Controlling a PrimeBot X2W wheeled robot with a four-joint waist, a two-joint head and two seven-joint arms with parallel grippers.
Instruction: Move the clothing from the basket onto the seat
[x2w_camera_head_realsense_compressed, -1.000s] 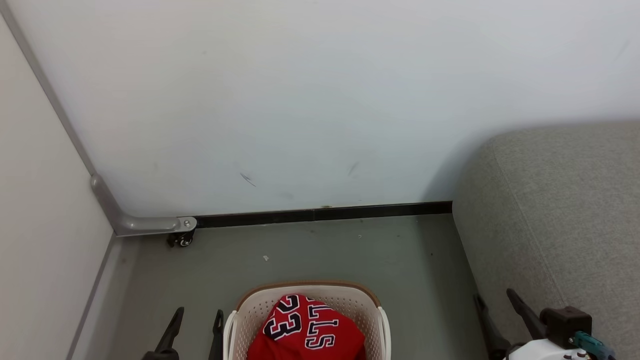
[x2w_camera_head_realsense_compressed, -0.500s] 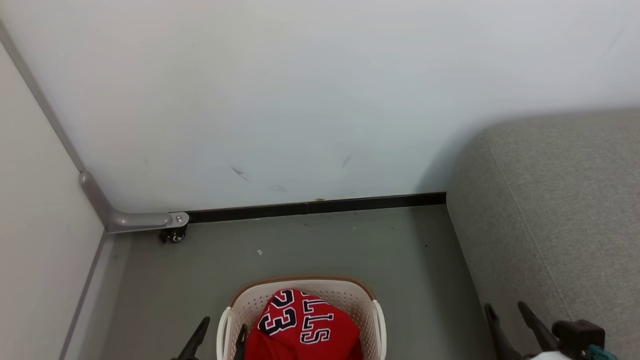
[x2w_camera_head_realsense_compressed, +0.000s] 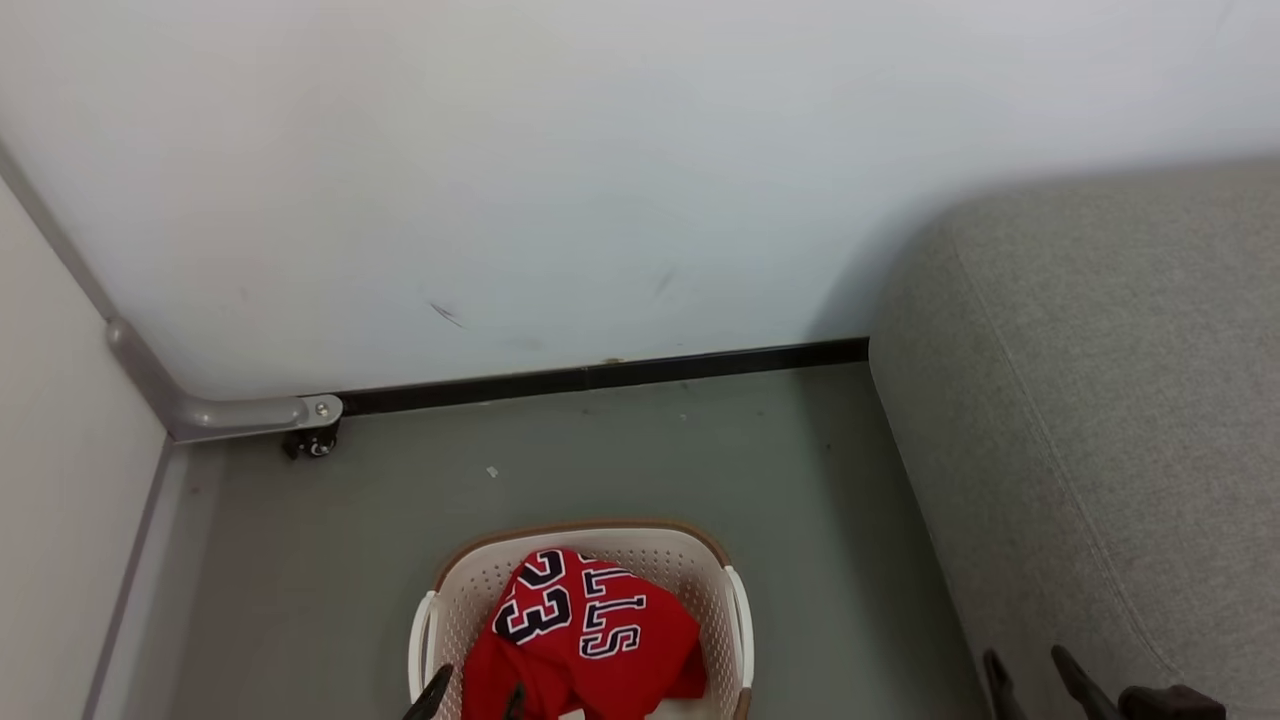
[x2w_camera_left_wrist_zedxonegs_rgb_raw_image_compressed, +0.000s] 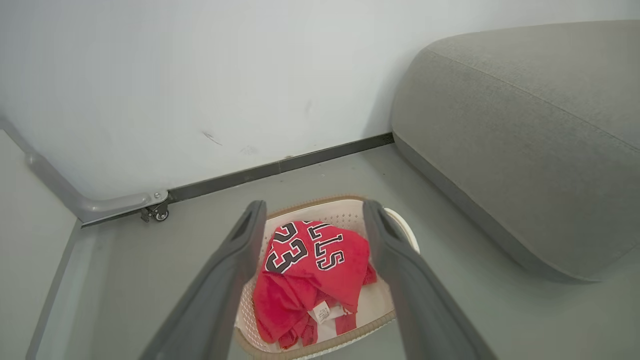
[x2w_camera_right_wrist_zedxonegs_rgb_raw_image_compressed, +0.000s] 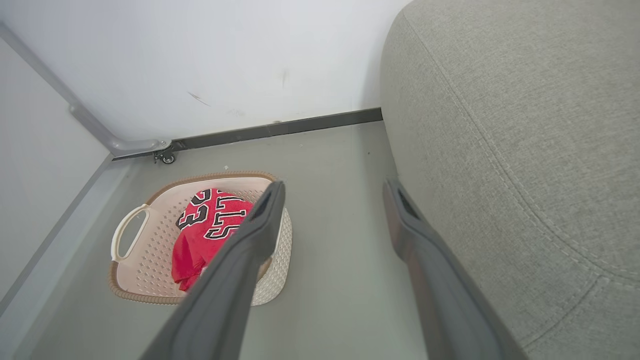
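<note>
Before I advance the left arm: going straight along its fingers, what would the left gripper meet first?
Probably the pale wall behind the cream perforated plastic basket; the left gripper points above it, depth unclear.

A bare corner: pale wall (x2w_camera_head_realsense_compressed: 600, 150), grey floor (x2w_camera_head_realsense_compressed: 650, 450) and a wheeled partition.

A black skirting strip (x2w_camera_head_realsense_compressed: 600, 375) runs along the foot of the wall where it meets the floor. On the wall above it are two dark scuff marks (x2w_camera_head_realsense_compressed: 446, 315), well apart. At the left stands an off-white panel (x2w_camera_head_realsense_compressed: 50, 450), edged by a grey metal bar (x2w_camera_head_realsense_compressed: 220, 412) that slants down, bends and ends flat against the skirting. A small black caster (x2w_camera_head_realsense_compressed: 312, 445) sits under that end, touching the floor. A tiny white speck (x2w_camera_head_realsense_compressed: 491, 472) lies on the floor nearby.
</note>
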